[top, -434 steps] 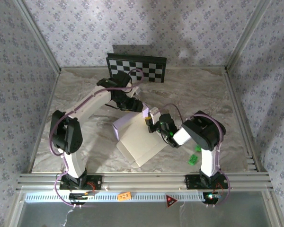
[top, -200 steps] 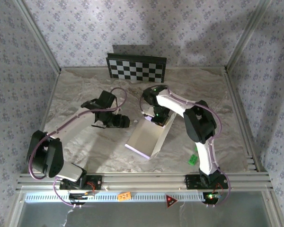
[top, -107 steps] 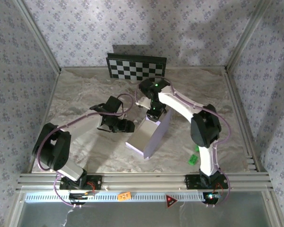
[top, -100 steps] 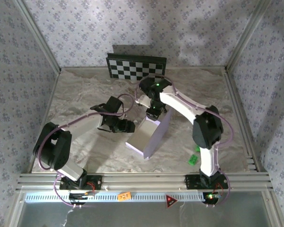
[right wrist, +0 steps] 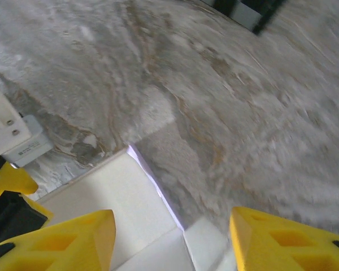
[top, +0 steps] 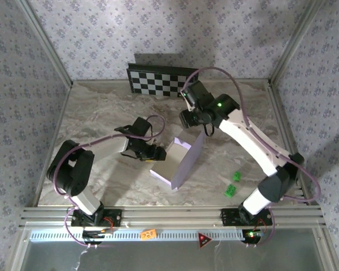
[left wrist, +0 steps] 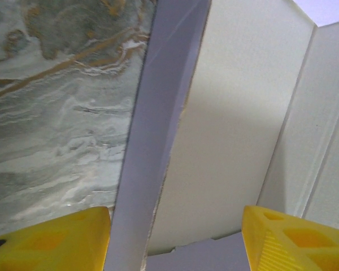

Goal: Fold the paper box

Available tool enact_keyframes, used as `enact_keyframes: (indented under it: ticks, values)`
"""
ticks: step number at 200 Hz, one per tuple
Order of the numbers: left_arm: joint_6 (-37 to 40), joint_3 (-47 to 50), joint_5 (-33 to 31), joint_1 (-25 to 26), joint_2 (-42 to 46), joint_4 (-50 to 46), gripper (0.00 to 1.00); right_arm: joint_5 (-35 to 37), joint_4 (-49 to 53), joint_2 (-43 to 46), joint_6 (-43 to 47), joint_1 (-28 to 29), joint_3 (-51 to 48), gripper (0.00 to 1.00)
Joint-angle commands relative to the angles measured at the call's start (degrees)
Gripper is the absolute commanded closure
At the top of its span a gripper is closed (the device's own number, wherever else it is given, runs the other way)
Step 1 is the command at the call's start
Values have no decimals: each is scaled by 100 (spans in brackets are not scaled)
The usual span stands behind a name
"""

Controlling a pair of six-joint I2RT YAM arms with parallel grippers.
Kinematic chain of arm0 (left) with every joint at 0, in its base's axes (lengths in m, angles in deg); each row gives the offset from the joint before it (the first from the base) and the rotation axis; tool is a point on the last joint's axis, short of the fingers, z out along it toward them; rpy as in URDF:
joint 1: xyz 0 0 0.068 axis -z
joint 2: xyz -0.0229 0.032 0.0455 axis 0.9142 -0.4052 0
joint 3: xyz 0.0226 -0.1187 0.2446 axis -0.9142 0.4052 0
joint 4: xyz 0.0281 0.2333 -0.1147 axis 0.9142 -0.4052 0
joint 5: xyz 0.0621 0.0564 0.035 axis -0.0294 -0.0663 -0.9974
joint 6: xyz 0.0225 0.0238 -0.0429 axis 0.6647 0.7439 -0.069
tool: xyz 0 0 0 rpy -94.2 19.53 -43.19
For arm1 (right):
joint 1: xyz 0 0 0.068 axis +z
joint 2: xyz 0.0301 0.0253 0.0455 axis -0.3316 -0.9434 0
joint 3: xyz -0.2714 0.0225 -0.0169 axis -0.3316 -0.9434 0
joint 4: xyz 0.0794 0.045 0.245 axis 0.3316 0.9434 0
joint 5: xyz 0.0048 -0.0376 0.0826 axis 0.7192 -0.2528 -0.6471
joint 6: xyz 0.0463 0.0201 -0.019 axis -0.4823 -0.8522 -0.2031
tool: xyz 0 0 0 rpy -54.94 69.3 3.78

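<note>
Walls up, the paper box sits on the desk; left hand straddles its left wall, open, likely steadying it; right hand hovers wide, empty, above the far end.

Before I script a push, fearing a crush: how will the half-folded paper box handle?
Probably light and floppy: the paper box is thin card, its cut edge barely a line in the left wrist view. It likely slides on the smooth marbled table. Its tall lavender wall stands unsupported, so a nudge may fold it.
</note>
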Motion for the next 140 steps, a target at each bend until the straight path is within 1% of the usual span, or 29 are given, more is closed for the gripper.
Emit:
enact_keyframes:
  ticks: [1,6,12,16,43,64,80,99,111,122,140]
  values:
    - [-51,4,265,143,-60,63,37,694,666,661,-1338,215,-431,38]
    - [-61,7,275,166,-63,56,37,644,694,782,-1496,258,-555,32]
    - [-77,3,277,215,-49,36,37,577,729,918,-1675,315,-705,21]
    - [-91,6,284,242,-47,28,37,536,753,988,-1795,360,-797,17]
    - [-234,51,390,443,14,36,37,183,832,1265,-2524,633,-1280,17]
    - [-364,87,425,582,80,79,37,101,910,1270,-2942,828,-1455,19]
    - [-445,108,425,649,149,97,37,36,938,1237,-3119,955,-1582,23]
    - [-525,132,424,670,238,114,37,-48,964,1210,-3281,1034,-1739,31]
    - [-553,133,411,665,290,115,37,-82,951,1203,-3325,1044,-1838,41]
    - [-571,104,364,673,343,109,37,-60,923,1211,-3332,1053,-1912,52]
    - [-564,16,163,654,469,18,37,-105,997,1197,-3326,1051,-1934,68]
